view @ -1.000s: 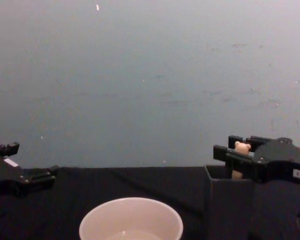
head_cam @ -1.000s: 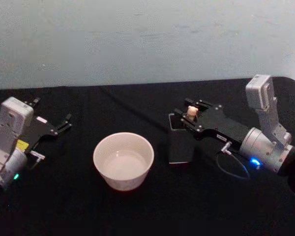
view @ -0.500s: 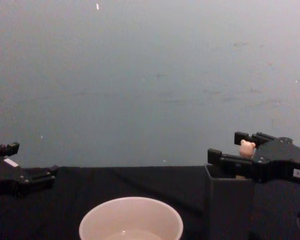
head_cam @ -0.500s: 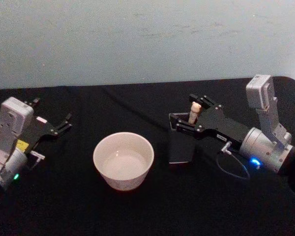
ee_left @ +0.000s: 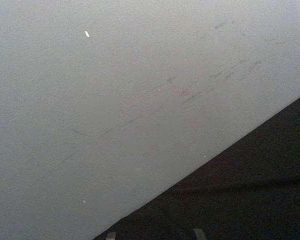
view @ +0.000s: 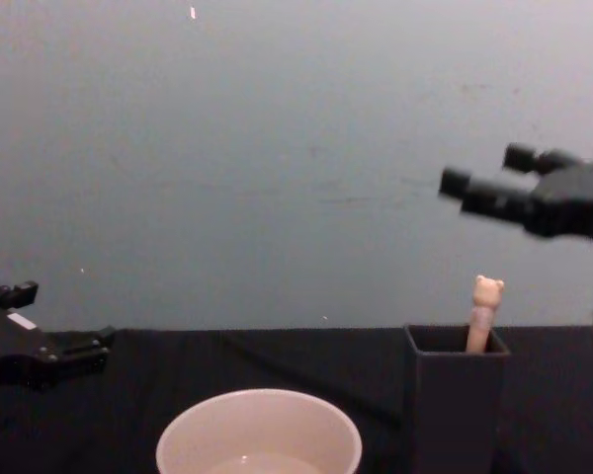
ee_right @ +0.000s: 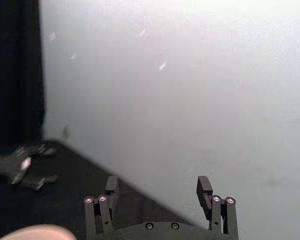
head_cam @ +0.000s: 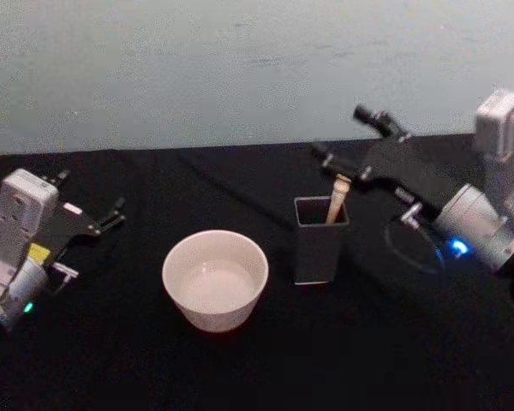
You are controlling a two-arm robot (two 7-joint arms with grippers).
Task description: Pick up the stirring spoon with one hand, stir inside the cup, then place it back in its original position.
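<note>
1. The spoon (head_cam: 337,199) is seen standing in the holder (head_cam: 317,249), right of the table's middle, its bear head (view: 488,290) leaning out above the rim.
2. The right gripper (head_cam: 353,135) is raised above and behind the holder, its fingers spread and nothing held between them.
3. The cup (head_cam: 215,279) is set near the table's middle, just left of the holder and apart from it.
4. The left gripper (head_cam: 113,211) is parked near the left edge, fingers parted, idle.
5. Which step is in hand cannot be told: the spoon may be awaiting pick-up or may be judged returned.
6. If stirring remains, a descent onto the handle is called for.
</note>
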